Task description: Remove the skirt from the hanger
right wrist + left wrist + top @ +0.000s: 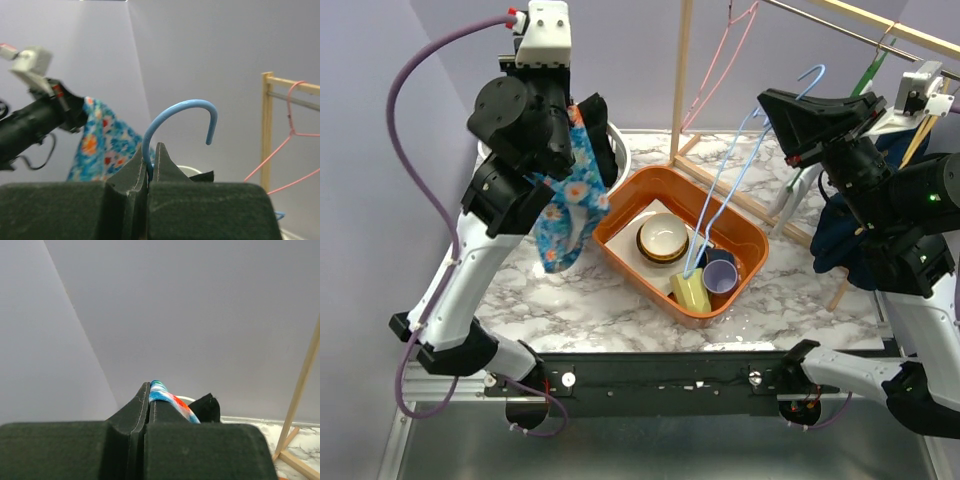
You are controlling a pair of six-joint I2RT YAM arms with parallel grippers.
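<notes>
We see the left gripper [149,392] pinched together on a fold of the blue floral cloth skirt [570,205], which hangs from it over the left of the marble-patterned table [620,310] — beside the orange plastic tub [655,180]. The right gripper [151,157] is clamped on the neck of the light blue wire hanger [735,175] just under its hook, and the hanger's frame hangs in the air high above the tub — well apart from the skirt.

Both black arms are reared up high off the table. The left gripper [149,389] is pinched tight on the blue floral fabric skirt [565,215]. The right gripper [151,153] points left, fingers clamped on the light blue wire hanger [184,105] just below its hook.
</notes>
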